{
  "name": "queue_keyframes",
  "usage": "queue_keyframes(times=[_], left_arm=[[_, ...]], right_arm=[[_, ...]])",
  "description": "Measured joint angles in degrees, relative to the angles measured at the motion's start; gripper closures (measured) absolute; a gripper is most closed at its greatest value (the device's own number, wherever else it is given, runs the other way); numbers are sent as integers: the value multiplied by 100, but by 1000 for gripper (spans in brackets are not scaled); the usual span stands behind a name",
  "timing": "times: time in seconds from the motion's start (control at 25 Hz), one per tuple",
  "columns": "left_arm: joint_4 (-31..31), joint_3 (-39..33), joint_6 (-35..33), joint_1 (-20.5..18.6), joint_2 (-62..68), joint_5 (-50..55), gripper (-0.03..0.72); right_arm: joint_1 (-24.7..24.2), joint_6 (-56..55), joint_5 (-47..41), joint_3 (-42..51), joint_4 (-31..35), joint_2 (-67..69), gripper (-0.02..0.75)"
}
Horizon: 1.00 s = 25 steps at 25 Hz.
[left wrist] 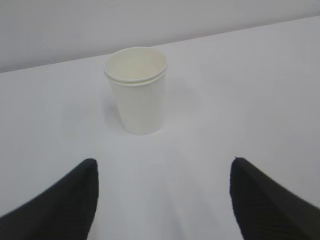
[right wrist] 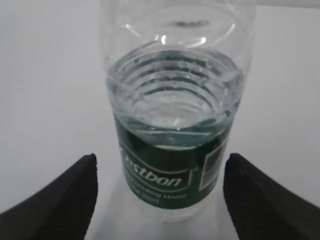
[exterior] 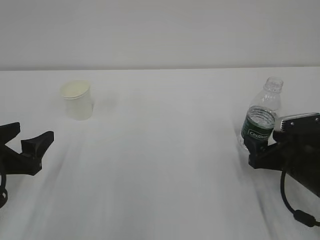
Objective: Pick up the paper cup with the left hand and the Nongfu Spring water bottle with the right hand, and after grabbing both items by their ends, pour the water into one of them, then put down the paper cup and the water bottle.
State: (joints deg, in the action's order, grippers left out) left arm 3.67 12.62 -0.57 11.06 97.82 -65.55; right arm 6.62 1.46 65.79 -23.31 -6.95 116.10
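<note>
Two robot hands stand ready on a white worktop (exterior: 165,165), each facing its target. The cup (exterior: 78,99) stands upright toward the far left of the worktop, well apart from the bottle (exterior: 261,116), which stands upright at the far right with no cap on its neck. The left hand (exterior: 25,145) sits nearer the camera than the cup, its jaws spread wide and empty; from the left wrist the cup (left wrist: 136,89) appears straight ahead, roughly centred between the two fingers (left wrist: 60,205) and clear of both. The right hand (right wrist: 160,200) also has its jaws apart, holding nothing, with the bottle (right wrist: 172,145) close in front and its green label level with the gap; in the exterior view this hand (exterior: 270,147) seems almost against the bottle's lower body. Water (right wrist: 172,107) fills the bottle to about the top of the label. The step in hand looks to be the approach and grasp. Done well, the left hand would run straight on until the cup wall sits between the fingers, then close gently, as thin paper may crush. The right hand would probably do best to close on the ribbed lower body, squarely and without a shove, since an open bottle that tips would spill.
</note>
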Motion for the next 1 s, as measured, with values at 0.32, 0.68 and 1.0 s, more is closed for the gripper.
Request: queue_keyframes(times=[0.32,0.68,1.0], left_arm=[[0,0,-23,0,0,0,101],[0,0,-35,0,10,0,101],[0,0,-60,0,9,0,101]], right_arm=[[0,10,0,-332,0,336,151],[0,10,0,-556,37,446,151],[0,10,0,-739,119,458,151]])
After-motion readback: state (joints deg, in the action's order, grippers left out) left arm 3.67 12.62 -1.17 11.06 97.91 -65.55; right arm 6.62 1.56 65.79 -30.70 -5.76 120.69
